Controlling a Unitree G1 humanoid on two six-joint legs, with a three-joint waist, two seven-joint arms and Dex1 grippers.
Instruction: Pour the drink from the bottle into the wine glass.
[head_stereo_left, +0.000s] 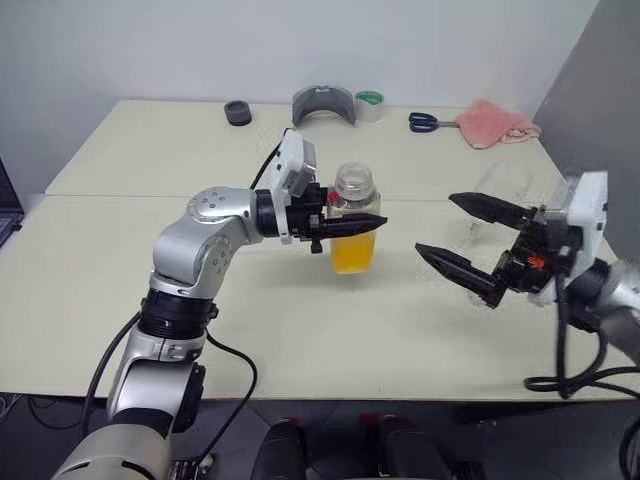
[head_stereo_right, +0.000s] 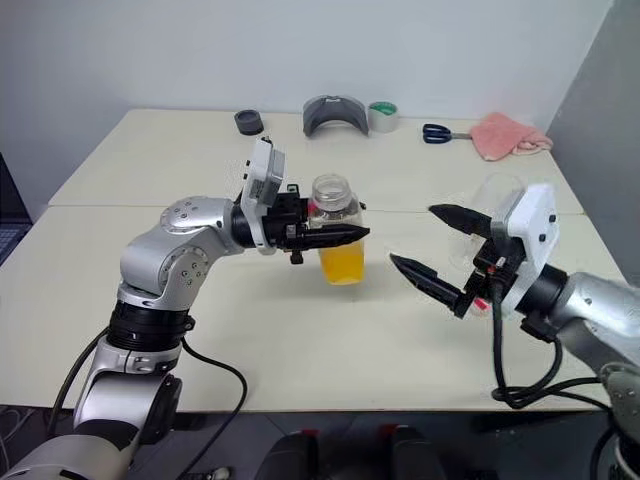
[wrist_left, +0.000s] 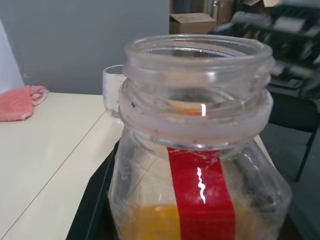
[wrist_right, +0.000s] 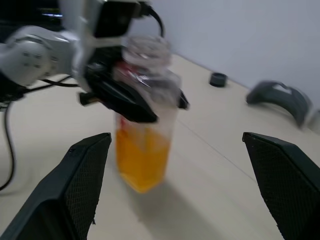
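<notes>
This looks like a lab or test room rather than a home. Two plain cream tables (head_stereo_left: 120, 300) stand pushed together against a bare white wall (head_stereo_left: 300, 45), with a grey partition (head_stereo_left: 600, 90) closing off the right side. Along the far edge lies a loose scatter of workshop odds and ends: a roll of tape (head_stereo_left: 370, 105), blue-handled scissors (head_stereo_left: 425, 122), a pink cloth (head_stereo_left: 497, 122), a small dark round object (head_stereo_left: 238, 112) and a grey curved piece (head_stereo_left: 324, 104). In the left wrist view, cardboard boxes (wrist_left: 195, 22) are stacked in the background beside dark, blurred equipment (wrist_left: 280, 35). Black cables (head_stereo_left: 575, 380) trail over the table's front edge.
</notes>
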